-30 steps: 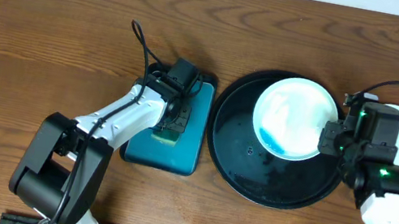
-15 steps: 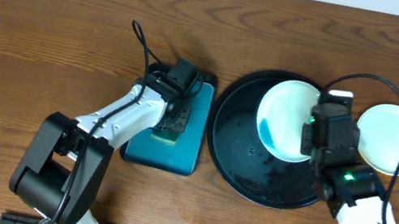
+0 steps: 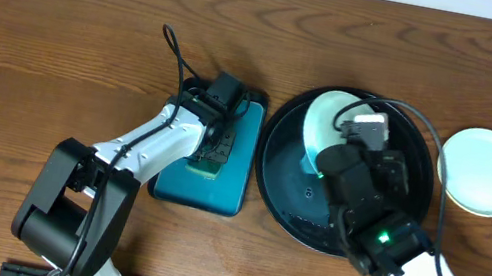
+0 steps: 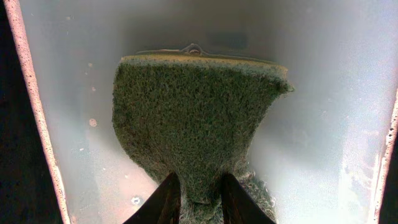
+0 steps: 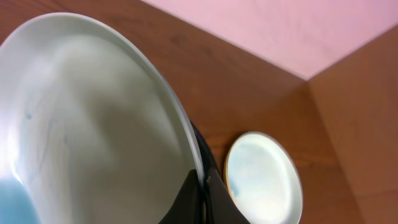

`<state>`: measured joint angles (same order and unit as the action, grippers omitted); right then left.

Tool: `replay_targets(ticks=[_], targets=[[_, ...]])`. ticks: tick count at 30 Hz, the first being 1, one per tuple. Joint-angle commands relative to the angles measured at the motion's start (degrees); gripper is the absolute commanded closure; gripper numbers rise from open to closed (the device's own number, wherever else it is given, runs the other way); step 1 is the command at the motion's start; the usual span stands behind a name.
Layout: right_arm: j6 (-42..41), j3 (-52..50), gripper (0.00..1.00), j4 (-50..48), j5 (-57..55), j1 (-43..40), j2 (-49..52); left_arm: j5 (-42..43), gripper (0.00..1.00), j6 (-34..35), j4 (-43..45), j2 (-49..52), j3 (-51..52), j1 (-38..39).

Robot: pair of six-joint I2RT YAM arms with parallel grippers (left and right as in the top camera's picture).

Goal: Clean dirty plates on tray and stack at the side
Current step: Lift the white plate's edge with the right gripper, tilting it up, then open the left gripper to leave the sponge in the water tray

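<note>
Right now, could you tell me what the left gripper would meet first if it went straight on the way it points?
The green sponge pinched in the left gripper leads the way. Pushed on, it would most likely meet the floor of the teal tray right behind it, though the gap between them is unclear.

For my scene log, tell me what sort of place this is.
Probably a robot test bench staged for dishwashing, not a real kitchen: a wooden table, a sponge at a teal tray, a plate lifted over a black tray, and no sink in view.
</note>
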<state>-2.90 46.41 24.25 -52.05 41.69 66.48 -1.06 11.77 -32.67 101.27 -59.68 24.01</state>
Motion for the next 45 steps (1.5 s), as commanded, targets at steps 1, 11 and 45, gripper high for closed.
replay_targets(ticks=[1,11,45], targets=[[4.96,-0.07,0.99,-1.22,-5.16,3.08,-0.57,-1.73,0.76,-0.11,0.2,1.62,0.39,-0.22],[7.91,-0.09,0.99,-1.77,-9.49,6.75,-0.57,-1.7,0.76,-0.11,0.17,1.62,0.39,-0.22],[7.67,-0.09,0.99,-1.75,-13.92,6.73,-0.57,-2.97,0.92,-1.42,2.12,-7.17,-1.88,-1.66]])
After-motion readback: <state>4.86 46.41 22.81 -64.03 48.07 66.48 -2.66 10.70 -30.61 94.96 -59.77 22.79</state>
